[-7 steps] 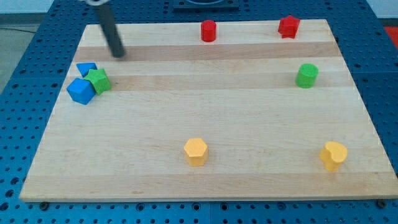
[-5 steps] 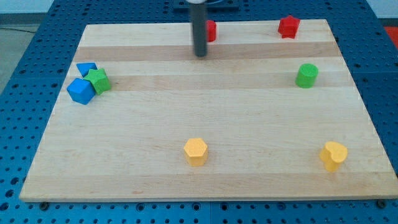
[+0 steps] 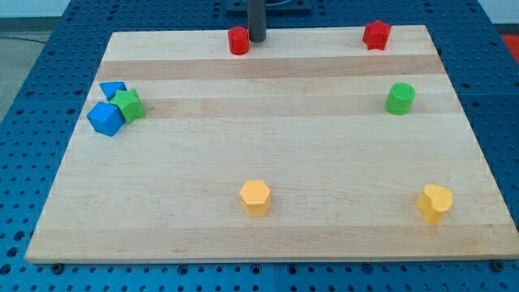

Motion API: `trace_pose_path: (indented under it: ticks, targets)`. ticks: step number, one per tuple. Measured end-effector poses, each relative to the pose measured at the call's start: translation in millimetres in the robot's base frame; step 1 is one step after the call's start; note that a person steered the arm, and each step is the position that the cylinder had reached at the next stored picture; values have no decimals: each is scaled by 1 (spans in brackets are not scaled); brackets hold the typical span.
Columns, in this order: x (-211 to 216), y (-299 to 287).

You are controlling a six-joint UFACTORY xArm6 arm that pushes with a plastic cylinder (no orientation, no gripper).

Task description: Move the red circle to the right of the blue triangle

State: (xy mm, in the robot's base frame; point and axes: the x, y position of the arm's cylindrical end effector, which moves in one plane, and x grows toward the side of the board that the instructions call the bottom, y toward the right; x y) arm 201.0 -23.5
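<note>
Clawless, your arm ends in a dark rod, so nothing is clenched or released; my tip [image 3: 257, 39] stands at the view's top edge of the desk [image 3: 268, 170], just to the view's right of the red circle [image 3: 238, 40], so close that you cannot tell whether they touch. You are looking at a pale wooden board of lengthwise planks, lying on a blue perforated base [image 3: 24, 162] that shows on all sides. The red circle sits right by the board's top edge, a little left of centre. The blue triangle [image 3: 113, 89] lies near the view's left edge, well apart from the red circle, in a tight cluster with a green star-like block [image 3: 128, 105] just below and right of it and a blue block [image 3: 105, 118] at the cluster's lower left; the three look to be touching. You have a red star-like block [image 3: 376, 35] at the top right, a green cylinder [image 3: 400, 98] below it near the right edge, a yellow hexagon [image 3: 255, 197] low in the middle and a yellow heart-like block [image 3: 435, 203] at the bottom right. Between the red circle and the cluster the wood lies open, as does the board's middle band.
</note>
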Motion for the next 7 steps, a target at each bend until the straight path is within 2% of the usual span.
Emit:
trace_pose_path:
  ticks: [1,2,5,7]
  targets:
    - [-1,-14]
    - [18,-27]
    - [109,-97]
    - [138,-102]
